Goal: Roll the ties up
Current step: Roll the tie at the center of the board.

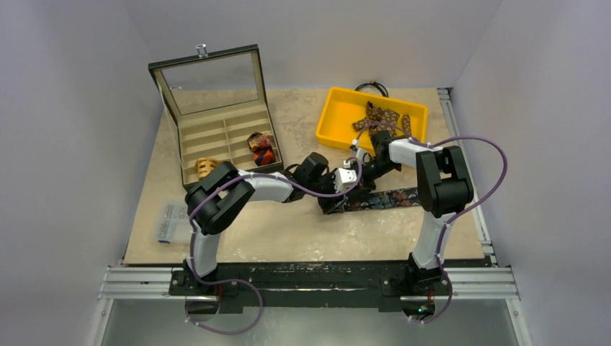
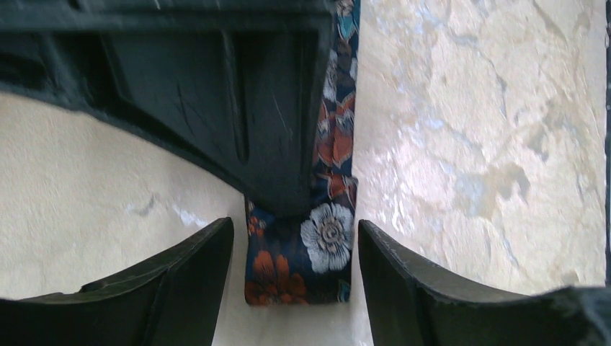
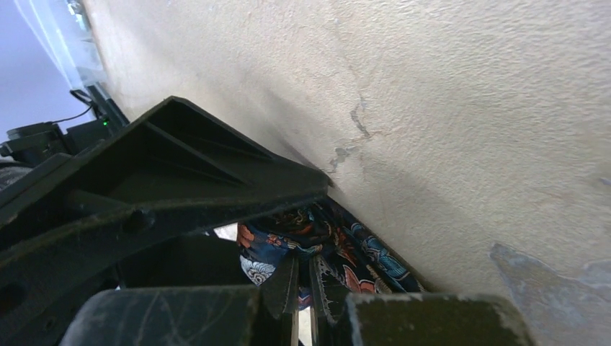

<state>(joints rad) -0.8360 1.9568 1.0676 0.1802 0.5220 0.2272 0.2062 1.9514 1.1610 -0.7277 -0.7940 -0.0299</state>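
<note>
The left fingers [image 2: 191,277] stand wide astride the navy floral tie [image 2: 320,249] on the worktop [image 2: 468,144] — the right fingers [image 3: 287,295] pinch its fabric.

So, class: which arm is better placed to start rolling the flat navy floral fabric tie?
Probably right: the right gripper is shut on the navy floral fabric tie near its end; the left gripper only straddles it, open.
</note>
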